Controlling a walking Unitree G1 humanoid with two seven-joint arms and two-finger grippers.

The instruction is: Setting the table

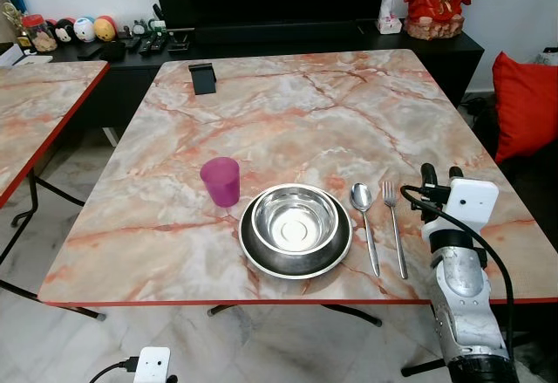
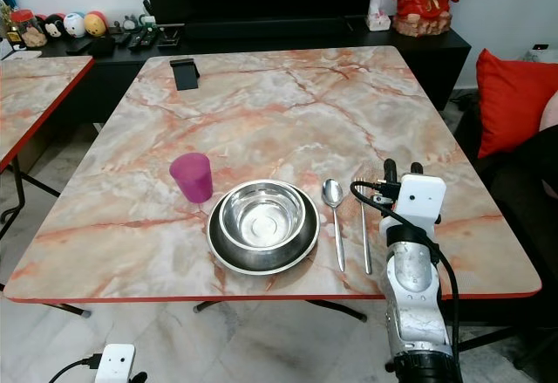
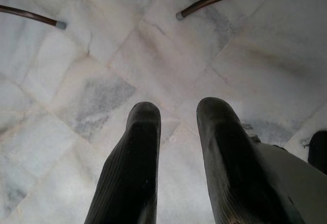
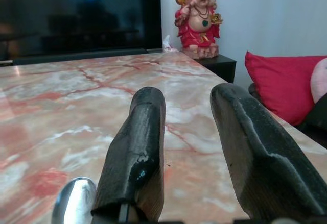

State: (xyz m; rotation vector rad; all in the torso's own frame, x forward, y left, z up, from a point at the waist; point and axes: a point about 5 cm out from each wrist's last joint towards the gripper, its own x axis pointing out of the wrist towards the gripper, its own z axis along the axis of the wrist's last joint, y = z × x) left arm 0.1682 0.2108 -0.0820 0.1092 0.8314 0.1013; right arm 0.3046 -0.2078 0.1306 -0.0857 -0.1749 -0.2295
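- My right gripper (image 4: pixel 186 147) hovers low over the near right part of the table (image 1: pixel 288 104), its 2 fingers parted with a clear gap and nothing between them.
- In the head views I see that right gripper (image 1: pixel 440 178) just right of the fork (image 1: pixel 394 226), apart from it.
- The spoon (image 1: pixel 364 213) lies left of the fork, both roughly parallel, handles toward the near edge; the spoon's bowl (image 4: pixel 74 201) shows beside 1 finger in the right wrist view.
- Left of the spoon sits a steel bowl (image 1: pixel 295 220) inside a plate (image 1: pixel 295 261), the plate near the front edge.
- A purple cup (image 1: pixel 221 181) stands upright just beside the plate's far left rim.
- My left gripper (image 3: pixel 176 147) hangs over the marble floor (image 3: pixel 76 96), its 2 fingers apart, holding nothing; the left arm is idle.
- A black phone stand (image 1: pixel 202 78) sits at the table's far left.
- A red statue (image 4: pixel 198 22) stands on the dark sideboard beyond; a red cushion (image 1: pixel 526 104) is off to the right.
- A 2nd marble table (image 1: pixel 35 104) stands to the left.
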